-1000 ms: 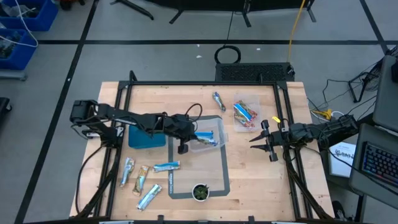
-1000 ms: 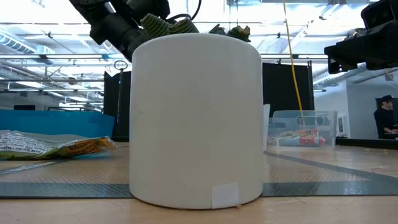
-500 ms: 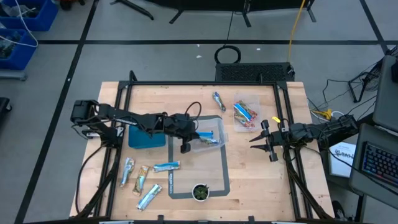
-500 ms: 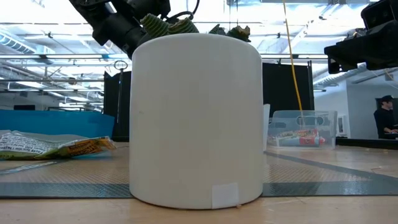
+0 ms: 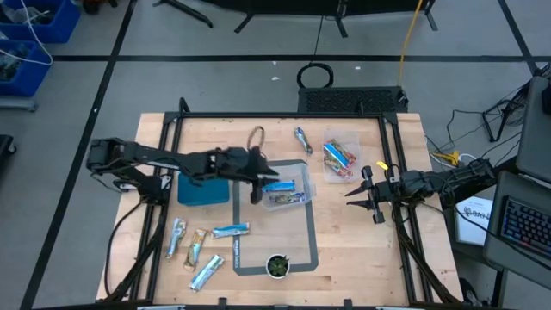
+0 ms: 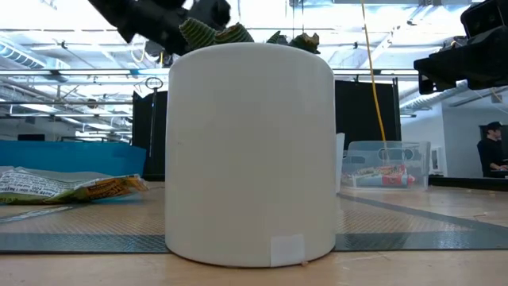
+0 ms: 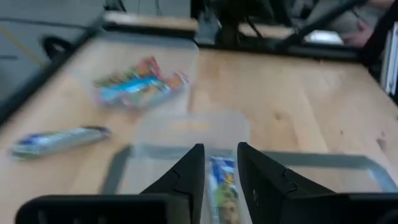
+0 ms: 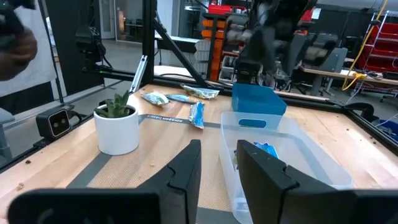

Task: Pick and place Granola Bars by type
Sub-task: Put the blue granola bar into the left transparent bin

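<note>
Bars waiting: four Granola Bars (image 5: 200, 246) are lying loose in the lower left of the high view, silvery-tan and blue wrappers, flat on the tabletop (image 5: 362, 241).
Bar in bin: a blue bar (image 5: 284, 191) is sitting in the clear centre bin (image 5: 300, 171) at mid frame; the left wrist view is showing it lying just beyond the fingers.
Sorted pile: blue-and-orange bars (image 5: 339, 158) are resting in a second clear bin (image 5: 351, 139) at upper right; one stray bar (image 5: 302, 139) is lying beside it.
Handling: I'm judging these light, crinkly and a bit slick, the foil giving under pressure, so a gentle pinch across the short width at mid-length should be holding best.
Left tool (image 5: 256, 191): hovering over the centre bin's left edge, fingers parted narrowly, nothing between them.
Right tool (image 5: 370, 195): waiting at the right edge of the tabletop, fingers a narrow gap apart, gripping nothing.
Other items: a blue box (image 5: 203, 189) is sitting left of centre; a small potted plant (image 5: 277, 266) is standing at lower centre.
</note>
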### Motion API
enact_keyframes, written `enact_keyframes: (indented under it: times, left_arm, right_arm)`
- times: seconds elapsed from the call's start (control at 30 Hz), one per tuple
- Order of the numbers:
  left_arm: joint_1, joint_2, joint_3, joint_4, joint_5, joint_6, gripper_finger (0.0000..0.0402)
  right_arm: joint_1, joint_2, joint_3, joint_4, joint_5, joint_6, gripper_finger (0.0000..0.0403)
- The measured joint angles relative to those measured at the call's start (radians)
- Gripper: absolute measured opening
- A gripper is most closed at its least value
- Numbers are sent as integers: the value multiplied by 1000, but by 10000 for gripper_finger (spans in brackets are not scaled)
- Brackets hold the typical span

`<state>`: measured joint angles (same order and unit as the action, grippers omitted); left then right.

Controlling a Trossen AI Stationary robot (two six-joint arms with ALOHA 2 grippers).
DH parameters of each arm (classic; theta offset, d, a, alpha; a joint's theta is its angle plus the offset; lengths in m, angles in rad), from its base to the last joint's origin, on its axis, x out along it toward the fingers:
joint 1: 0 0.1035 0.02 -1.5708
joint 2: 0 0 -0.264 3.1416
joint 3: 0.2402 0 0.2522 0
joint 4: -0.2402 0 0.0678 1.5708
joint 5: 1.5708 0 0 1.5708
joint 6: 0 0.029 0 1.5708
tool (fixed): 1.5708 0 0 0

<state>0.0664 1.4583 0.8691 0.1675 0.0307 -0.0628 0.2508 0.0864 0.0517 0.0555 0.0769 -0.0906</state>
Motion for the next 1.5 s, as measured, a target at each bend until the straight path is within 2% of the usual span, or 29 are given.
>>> enact_keyframes:
  times: [0.1, 0.23, 0.5, 0.63, 0.8, 0.93, 1.2, 1.4, 1.5]
  left_arm:
    - [34, -93, -65, 66, 50, 11, 103]
    - [61, -229, -241, 262, 116, -11, 103]
    - [54, -511, -572, 493, 27, -56, 104]
    - [55, -660, -671, 487, -15, -83, 104]
    - [55, -806, -764, 471, -17, -96, 104]
    - [55, -900, -806, 355, -67, -96, 104]
    - [55, -993, -822, 173, -85, -83, 104]
    - [55, -1065, -822, 82, -84, -68, 104]
    - [55, -1102, -822, 37, -83, -61, 104]
  right_arm:
    - [0, 0, 0, 0, 0, 0, 94]
    - [0, 0, 0, 0, 0, 0, 95]
    - [0, 0, 0, 0, 0, 0, 95]
    - [0, 0, 0, 0, 0, 0, 95]
    - [0, 0, 0, 0, 0, 0, 94]
    - [0, 0, 0, 0, 0, 0, 95]
    - [0, 0, 0, 13, 11, 16, 94]
    - [0, 0, 0, 128, 26, 40, 95]
    - [0, 0, 0, 206, 26, 128, 94]
